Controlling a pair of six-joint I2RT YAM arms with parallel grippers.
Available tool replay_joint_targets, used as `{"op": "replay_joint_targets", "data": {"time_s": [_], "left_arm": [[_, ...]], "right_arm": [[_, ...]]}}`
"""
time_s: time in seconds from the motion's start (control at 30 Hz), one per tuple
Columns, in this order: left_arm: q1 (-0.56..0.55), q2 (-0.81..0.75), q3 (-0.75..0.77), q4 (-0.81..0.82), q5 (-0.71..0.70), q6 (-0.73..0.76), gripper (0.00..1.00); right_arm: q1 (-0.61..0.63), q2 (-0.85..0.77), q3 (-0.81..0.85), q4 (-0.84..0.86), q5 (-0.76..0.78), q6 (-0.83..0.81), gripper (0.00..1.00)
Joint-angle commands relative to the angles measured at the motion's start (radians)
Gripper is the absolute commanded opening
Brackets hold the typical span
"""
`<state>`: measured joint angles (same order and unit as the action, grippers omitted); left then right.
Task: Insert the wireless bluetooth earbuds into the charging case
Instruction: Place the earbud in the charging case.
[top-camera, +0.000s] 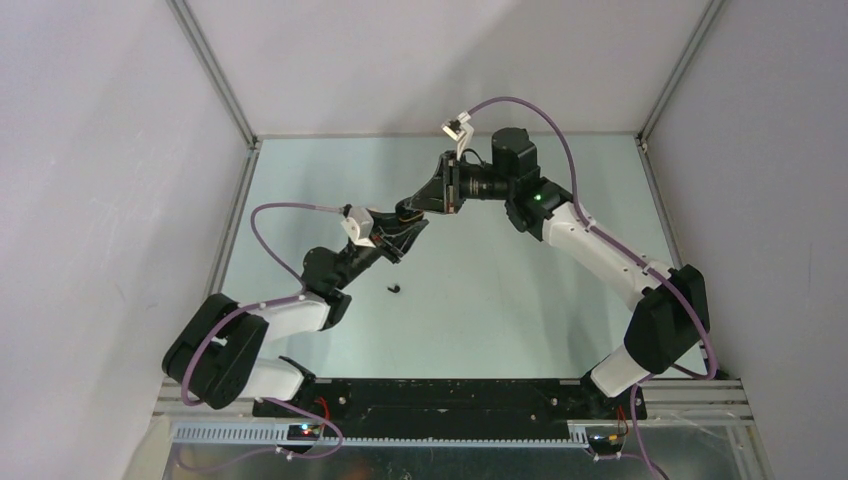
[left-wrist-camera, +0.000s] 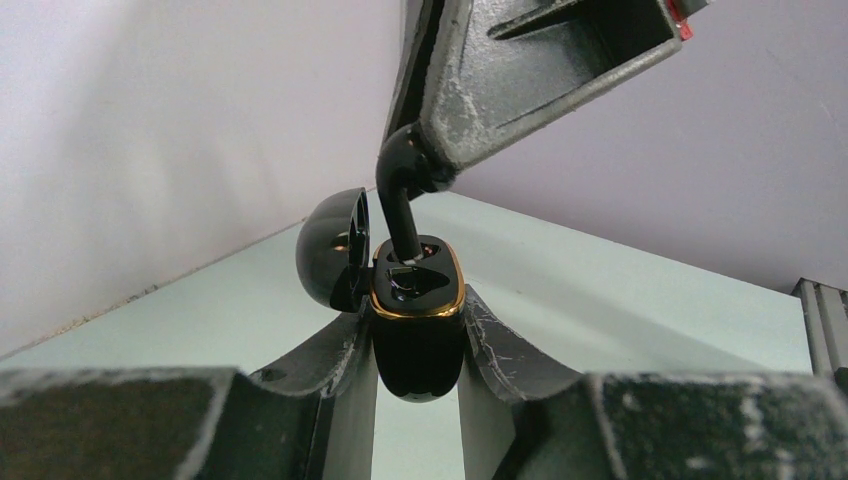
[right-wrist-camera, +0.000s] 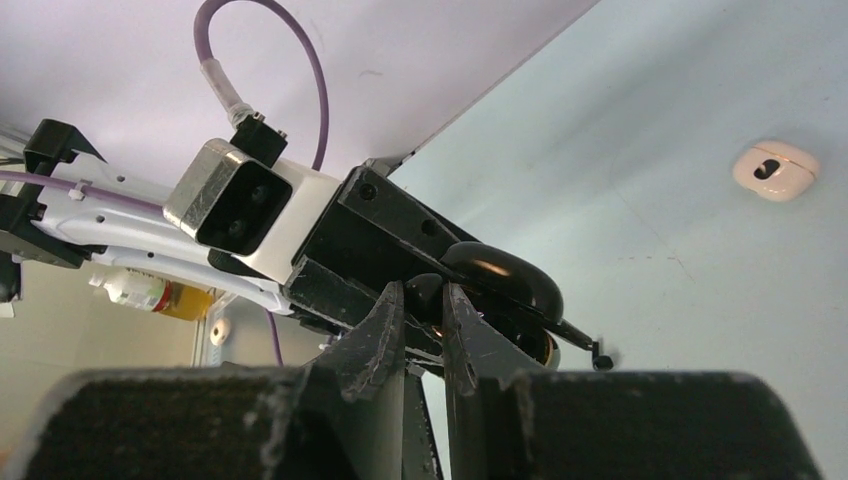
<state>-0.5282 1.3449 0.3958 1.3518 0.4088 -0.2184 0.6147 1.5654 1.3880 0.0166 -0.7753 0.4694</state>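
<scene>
My left gripper (left-wrist-camera: 417, 318) is shut on a black charging case (left-wrist-camera: 416, 350) with a gold rim, held upright above the table with its lid (left-wrist-camera: 332, 250) open to the left. My right gripper (right-wrist-camera: 425, 300) is shut on a black earbud (left-wrist-camera: 398, 195). The earbud's stem points down into the far slot of the case, and the near slot looks empty. In the top view the two grippers meet at mid-table, the left (top-camera: 403, 230) just below the right (top-camera: 421, 203). A second black earbud (top-camera: 394, 289) lies loose on the table. No cream-white buds show.
A cream-white case (right-wrist-camera: 775, 168) with a dark mark on top lies on the table far from the grippers, seen only in the right wrist view. The loose black earbud (right-wrist-camera: 601, 360) lies below the held case. Grey walls enclose the pale green table (top-camera: 520, 300).
</scene>
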Motion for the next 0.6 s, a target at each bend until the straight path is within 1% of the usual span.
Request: {"op": "replay_joint_targets", "data": {"time_s": [0.0, 0.37, 0.57], "left_arm": [[-0.009, -0.004, 0.003, 0.044, -0.028, 0.008, 0.00], [-0.008, -0.018, -0.001, 0.057, -0.018, 0.010, 0.00], [-0.008, -0.017, -0.002, 0.056, -0.012, 0.014, 0.00]], "right_arm": [[0.026, -0.003, 0.040, 0.012, 0.001, -0.006, 0.11], [0.041, 0.017, 0.040, -0.004, 0.013, -0.023, 0.11], [0.010, 0.012, 0.042, 0.036, -0.036, 0.038, 0.11]]}}
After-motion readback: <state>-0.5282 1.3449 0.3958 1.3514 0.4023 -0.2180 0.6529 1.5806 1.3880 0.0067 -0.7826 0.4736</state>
